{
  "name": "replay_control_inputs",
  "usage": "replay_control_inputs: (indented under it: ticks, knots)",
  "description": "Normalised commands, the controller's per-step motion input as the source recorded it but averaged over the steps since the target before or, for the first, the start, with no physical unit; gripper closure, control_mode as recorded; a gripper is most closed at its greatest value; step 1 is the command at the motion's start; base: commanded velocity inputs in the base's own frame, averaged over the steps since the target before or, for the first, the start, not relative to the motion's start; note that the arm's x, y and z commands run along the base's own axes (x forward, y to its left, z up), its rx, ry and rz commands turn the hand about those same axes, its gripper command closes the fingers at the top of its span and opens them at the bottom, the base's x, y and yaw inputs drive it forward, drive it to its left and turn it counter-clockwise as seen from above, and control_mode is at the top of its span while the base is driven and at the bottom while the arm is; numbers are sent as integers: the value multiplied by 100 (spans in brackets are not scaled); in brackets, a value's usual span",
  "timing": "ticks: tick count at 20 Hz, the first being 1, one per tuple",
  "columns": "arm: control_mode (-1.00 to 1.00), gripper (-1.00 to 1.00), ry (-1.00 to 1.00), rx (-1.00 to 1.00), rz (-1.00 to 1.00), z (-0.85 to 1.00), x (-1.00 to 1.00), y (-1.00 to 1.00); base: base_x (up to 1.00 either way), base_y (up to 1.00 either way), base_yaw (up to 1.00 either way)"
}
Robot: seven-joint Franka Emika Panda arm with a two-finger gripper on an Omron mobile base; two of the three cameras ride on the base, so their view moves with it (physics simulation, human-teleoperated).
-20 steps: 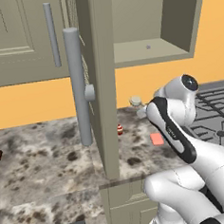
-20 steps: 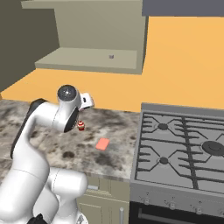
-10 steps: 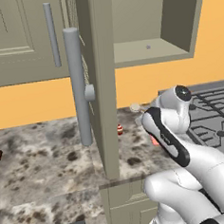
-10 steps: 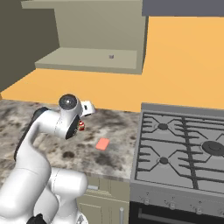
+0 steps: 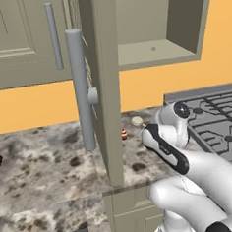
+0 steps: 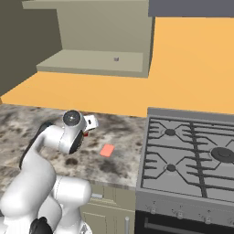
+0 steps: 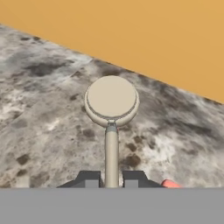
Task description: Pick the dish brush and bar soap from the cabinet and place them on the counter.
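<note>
- Dish brush [image 7: 111, 131] sits clamped in the claw [image 7: 111, 179]: in the hand view its beige stick handle runs straight up from between the two dark fingertips [image 7: 89, 179], which press on it from either side, to the round cream head.
- That cream head hangs over the mottled stone desk [image 7: 43, 131]; whether it touches the stone I cannot tell.
- A sliver of the bar soap peeks in just beside the right fingertip in the hand view.
- From the left base view, the white arm [image 5: 164, 146] bends low over the desk [image 5: 43, 163], and the brush head [image 5: 136, 120] shows just past the arm, near the back wall.
- The small red-and-white object [image 5: 124, 134] stands on the desk just left of that head, close to the edge of the open cabinet door [image 5: 106, 89].
- From the right base view, the arm's wrist [image 6: 75, 130] leans toward the wall, and the bar soap [image 6: 107, 150] lies flat on the desk [image 6: 123, 137] to its right, between the arm and the stove [image 6: 192, 155], apart from both.
- A dab of red [image 6: 85, 134] shows right by the wrist in that view.
- Further back and above, the cabinet [image 6: 96, 59] stands open, with a plain taupe shelf and a small dark speck on the shelf floor.
- The long grey bar handle [image 5: 80, 91] runs down the open door in the left base view; a second handle [image 5: 54, 36] sits on the shut door behind it.
- Orange wall [image 6: 183, 68] runs behind the desk and the stove.
</note>
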Motion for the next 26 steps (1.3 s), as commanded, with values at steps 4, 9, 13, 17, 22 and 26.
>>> replay_control_inputs:
  ticks: [4, 9, 13, 17, 22, 26]
  knots:
    - [-100, 100, 0, -2, -1, -36, 17, 6, 0, 0, 0]
    - [-100, 100, 2, -3, -1, -31, 22, 5, 0, 0, 0]
    - [-100, 100, 2, -2, 0, -36, 20, 0, 0, 0, 0]
    - [-100, 100, 0, -1, 0, -42, 14, 0, 0, 0, 0]
    - [-100, 100, 0, 0, 0, -33, 15, 5, 0, 0, 0]
    - [-100, 100, 0, 0, 0, -25, 8, 9, 0, 0, 0]
